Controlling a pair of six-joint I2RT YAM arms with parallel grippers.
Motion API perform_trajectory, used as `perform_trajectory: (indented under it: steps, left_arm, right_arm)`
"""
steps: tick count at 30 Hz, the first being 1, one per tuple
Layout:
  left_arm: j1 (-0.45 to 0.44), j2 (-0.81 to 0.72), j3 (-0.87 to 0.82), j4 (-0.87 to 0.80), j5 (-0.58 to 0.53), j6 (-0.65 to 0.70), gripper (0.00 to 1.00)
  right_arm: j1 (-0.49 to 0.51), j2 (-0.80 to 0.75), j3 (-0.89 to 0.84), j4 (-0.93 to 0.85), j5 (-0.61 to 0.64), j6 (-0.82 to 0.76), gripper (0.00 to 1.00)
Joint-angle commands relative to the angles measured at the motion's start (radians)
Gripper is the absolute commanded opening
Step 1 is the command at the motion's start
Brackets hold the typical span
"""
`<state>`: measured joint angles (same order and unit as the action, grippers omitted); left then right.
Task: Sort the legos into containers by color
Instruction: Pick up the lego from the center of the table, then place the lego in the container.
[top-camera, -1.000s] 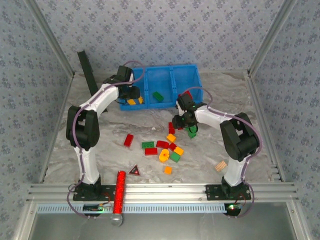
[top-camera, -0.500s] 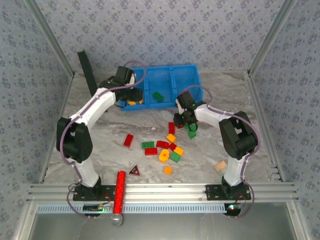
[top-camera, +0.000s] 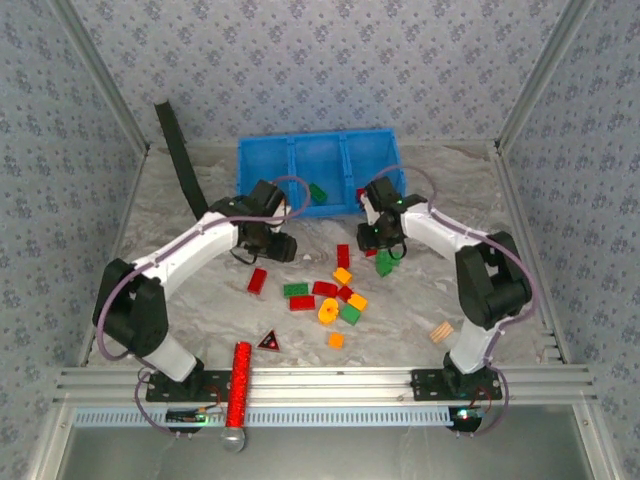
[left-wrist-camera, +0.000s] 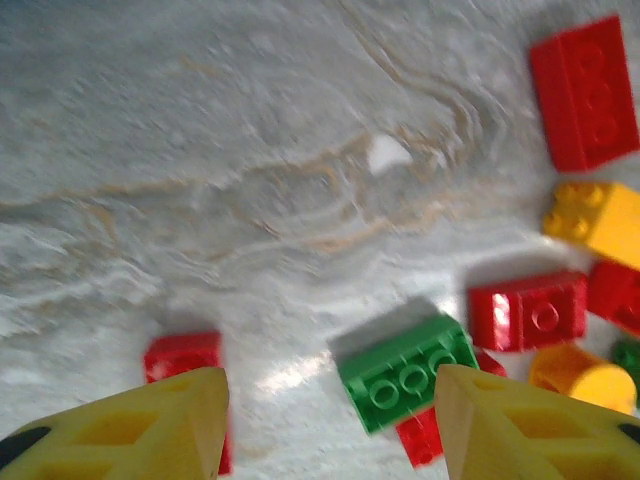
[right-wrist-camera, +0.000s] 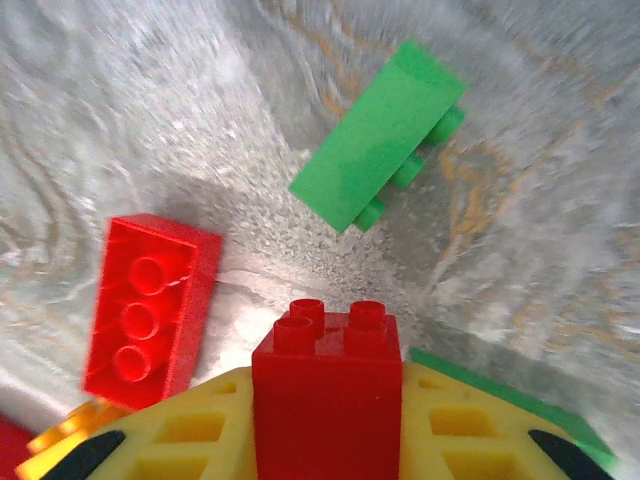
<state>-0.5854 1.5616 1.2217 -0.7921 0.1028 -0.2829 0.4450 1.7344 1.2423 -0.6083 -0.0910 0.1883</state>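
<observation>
Loose bricks (top-camera: 327, 312) lie scattered on the table (top-camera: 480, 200), nearer the arm bases than either gripper. The left gripper (top-camera: 275, 245) hangs over the left edge of that scatter, fingers apart with nothing between them. The right gripper (top-camera: 384, 238) is clamped on a short red brick (right-wrist-camera: 326, 385), studs visible from the wrist. The blue tray (top-camera: 300, 145) lies just beyond it, with the right-hand compartment (top-camera: 372, 160) nearest, so a short reach straight ahead should do.
</observation>
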Motion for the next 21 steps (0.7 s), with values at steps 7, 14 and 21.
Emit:
perform_trajectory:
  steps: [7, 14, 21]
  left_arm:
    - [-0.088, -0.063, -0.121, 0.011, 0.104, -0.030, 0.59]
    - [-0.134, -0.040, -0.150, 0.045, 0.073, 0.057, 0.60]
    - [-0.179, 0.024, -0.116, 0.016, -0.006, 0.194, 0.60]
  right_arm:
    - [-0.072, -0.099, 0.181, -0.104, 0.000, -0.031, 0.29]
    - [-0.148, 0.029, 0.343, -0.063, 0.017, -0.074, 0.30]
    - [-0.165, 0.232, 0.582, -0.077, -0.007, -0.099, 0.30]
